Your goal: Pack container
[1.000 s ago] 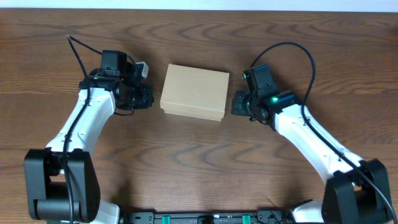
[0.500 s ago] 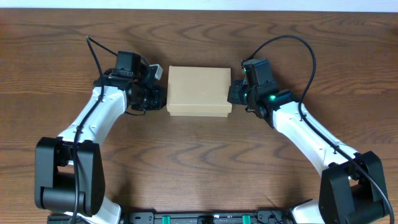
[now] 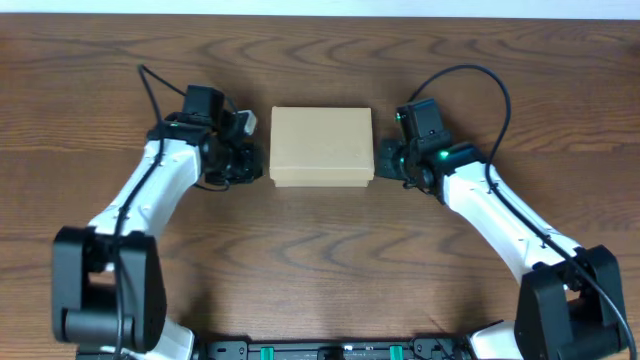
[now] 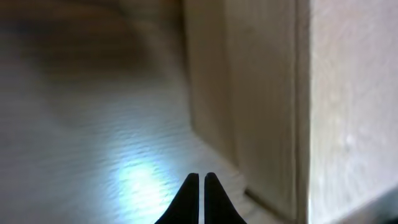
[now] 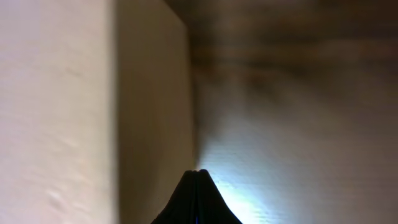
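Note:
The container (image 3: 321,146), a plain tan cardboard box with its lid down, lies square on the wooden table between my two arms. My left gripper (image 3: 258,160) is shut and empty, right beside the box's left side; whether it touches is unclear. In the left wrist view the box wall (image 4: 273,106) fills the right half, with the shut gripper (image 4: 201,176) just left of it. My right gripper (image 3: 379,160) is shut and empty at the box's right side. In the right wrist view the box (image 5: 81,106) fills the left half, beside the shut gripper (image 5: 198,172).
Dark wooden table (image 3: 320,260) extends all round the box. A pale strip (image 3: 320,8) runs along the table's far edge. The arms' black cables (image 3: 480,85) loop above the table at left and right.
Both grippers closed in on the box from either side. The box was turned from a slant to square and shifted slightly right and away from me. Both grippers stayed shut.

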